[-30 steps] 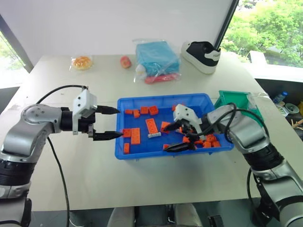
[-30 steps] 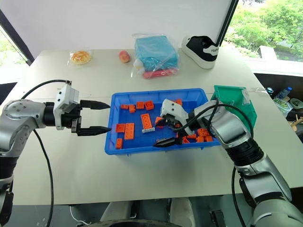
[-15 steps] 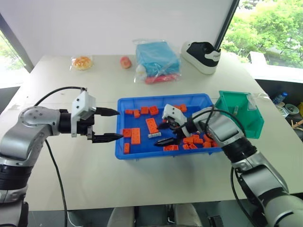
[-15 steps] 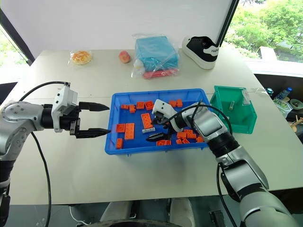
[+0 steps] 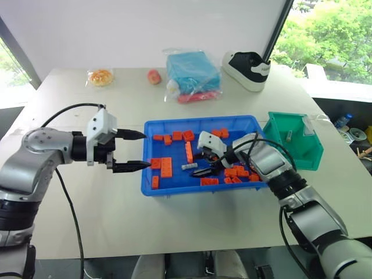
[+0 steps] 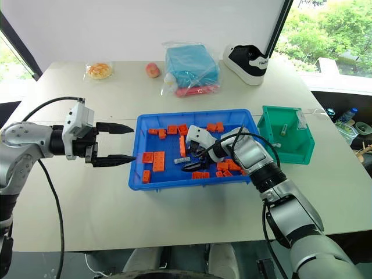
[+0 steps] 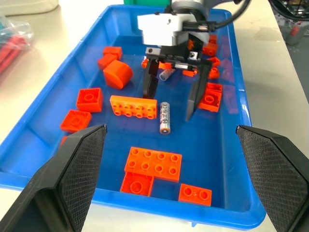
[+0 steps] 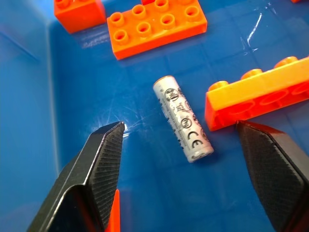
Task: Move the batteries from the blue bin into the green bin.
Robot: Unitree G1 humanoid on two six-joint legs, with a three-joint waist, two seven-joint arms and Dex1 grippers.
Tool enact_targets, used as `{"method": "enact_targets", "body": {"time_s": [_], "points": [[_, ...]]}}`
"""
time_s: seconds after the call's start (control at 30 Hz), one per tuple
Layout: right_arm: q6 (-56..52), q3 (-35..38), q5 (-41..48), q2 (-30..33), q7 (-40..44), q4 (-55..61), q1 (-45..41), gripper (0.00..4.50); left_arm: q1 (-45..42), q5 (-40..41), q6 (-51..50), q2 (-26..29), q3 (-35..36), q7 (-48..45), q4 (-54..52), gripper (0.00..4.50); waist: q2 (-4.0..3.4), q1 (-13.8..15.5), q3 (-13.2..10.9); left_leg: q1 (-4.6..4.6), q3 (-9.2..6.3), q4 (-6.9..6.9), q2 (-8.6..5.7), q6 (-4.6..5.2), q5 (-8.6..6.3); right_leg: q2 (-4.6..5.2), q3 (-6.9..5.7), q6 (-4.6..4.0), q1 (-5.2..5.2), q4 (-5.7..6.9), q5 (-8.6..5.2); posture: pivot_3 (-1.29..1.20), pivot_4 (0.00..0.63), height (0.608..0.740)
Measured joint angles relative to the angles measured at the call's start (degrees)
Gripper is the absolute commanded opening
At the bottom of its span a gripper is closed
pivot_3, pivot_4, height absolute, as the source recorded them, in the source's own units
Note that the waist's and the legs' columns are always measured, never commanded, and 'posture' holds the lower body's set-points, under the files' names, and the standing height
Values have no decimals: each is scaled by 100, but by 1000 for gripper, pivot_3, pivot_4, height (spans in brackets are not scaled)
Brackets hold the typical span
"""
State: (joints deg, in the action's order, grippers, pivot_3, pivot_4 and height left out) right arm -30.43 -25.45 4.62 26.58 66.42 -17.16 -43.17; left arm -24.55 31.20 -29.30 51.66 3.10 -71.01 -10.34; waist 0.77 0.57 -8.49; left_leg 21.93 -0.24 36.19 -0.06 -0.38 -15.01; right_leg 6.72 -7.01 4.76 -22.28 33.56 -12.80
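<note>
Head stereo pair: high, looking forward and down over the worktop (image 5: 116, 221). Left wrist view: low, near, along the blue bin (image 7: 38, 145). Right wrist view: very close above one battery (image 8: 183, 118). All share the bin's floor.

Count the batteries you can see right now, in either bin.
4. One battery lies on the blue bin floor between the right gripper's fingers; one behind that gripper; two in the green bin. Bricks may hide others.
</note>
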Motion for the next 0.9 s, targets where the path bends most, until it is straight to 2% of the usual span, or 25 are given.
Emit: {"method": "enact_targets", "body": {"time_s": [0.1,0.13,0.2,0.33,0.43,0.6,0.7,0.8,0.87,0.9], "points": [[-30,10,-2,-1,-32,89,75,1357,-60,-32,18,-14,-4,1,86,4500,3,-2,2,-5,1,-1,0,0,0,0,2,0,3,1,0,0,150,725],[-51,10,0,-2,-33,134,106,711,-66,-45,26,-22,-6,1,104,4500,4,-5,2,-5,1,-1,0,0,0,0,3,0,2,2,0,0,150,725],[-97,13,5,-1,-32,236,160,20,-69,-66,58,-33,-12,-3,131,4500,6,-6,3,-5,2,-2,0,0,0,0,4,0,1,4,0,0,150,725],[-321,32,33,51,-36,561,280,35,-72,-71,104,-46,-18,-21,134,4500,6,3,3,-4,3,0,1,0,0,1,5,0,1,5,0,0,150,725],[-817,341,294,302,-75,1142,412,35,-56,-68,103,-62,-26,-25,112,4500,-2,21,-2,4,1,3,0,0,0,4,5,0,-3,4,0,0,150,725],[-1722,1882,802,1587,-311,2104,276,35,115,-44,97,-73,-30,-29,-11,4500,-4,36,-3,10,-1,3,-3,-1,-1,6,2,0,-5,-7,-1,0,150,725],[-1670,2549,710,2537,-531,1818,309,35,128,-38,98,-118,-31,-41,-14,4500,-3,32,-2,11,4,2,-2,-1,-1,7,2,-1,-5,-12,-19,0,150,725],[-1490,2903,519,3034,-796,1178,472,35,101,-35,109,-207,-54,-66,31,4500,2,16,1,8,13,-4,0,-1,-1,6,3,-2,-6,-12,-19,0,150,725],[-1357,3011,470,3080,-955,808,590,1104,-18,-61,129,-291,-170,-105,114,4500,2,-1,1,7,18,-4,1,0,-1,3,4,-3,-8,-9,-12,0,150,725],[-1301,3027,469,3067,-1018,680,636,1454,-72,-70,146,-340,-209,-112,130,4500,-1,-12,0,6,19,-6,2,0,0,3,5,3,-10,-8,-3,0,150,725]]}}
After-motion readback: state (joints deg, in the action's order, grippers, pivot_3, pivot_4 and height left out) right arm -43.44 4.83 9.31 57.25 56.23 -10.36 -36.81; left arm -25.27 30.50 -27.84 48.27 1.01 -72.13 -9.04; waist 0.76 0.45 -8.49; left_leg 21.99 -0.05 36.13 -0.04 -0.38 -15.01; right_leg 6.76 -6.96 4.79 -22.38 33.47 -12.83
